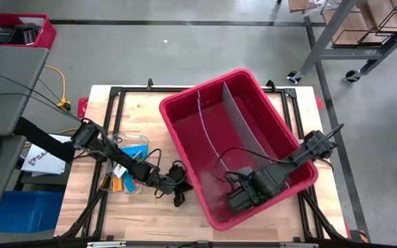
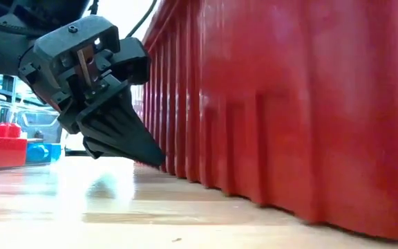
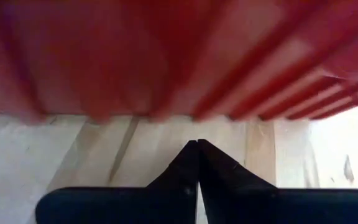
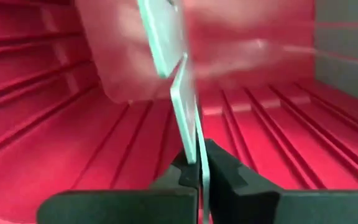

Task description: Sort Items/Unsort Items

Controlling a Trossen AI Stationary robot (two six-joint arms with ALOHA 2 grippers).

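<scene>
your left tool (image 1: 178,198), tips together and empty, rests low centre of the high view on the tabletop (image 1: 136,110) beside the red bin (image 1: 185,103). your right tool (image 4: 197,171) clamps the clear divider (image 4: 166,37) inside. items (image 1: 119,180) lie lower left; lift and back away before reaching.

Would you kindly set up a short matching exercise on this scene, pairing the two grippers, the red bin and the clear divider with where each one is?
Things:
1. left gripper
2. right gripper
3. red bin
4. clear divider

Places or states:
A. stands upright inside the bin, its edge at the right gripper's fingertips
B. shut, low over the wooden table just outside the bin's wall
C. shut, down inside the bin
D. sits askew on the table

Pairs: 1-B, 2-C, 3-D, 4-A
</scene>
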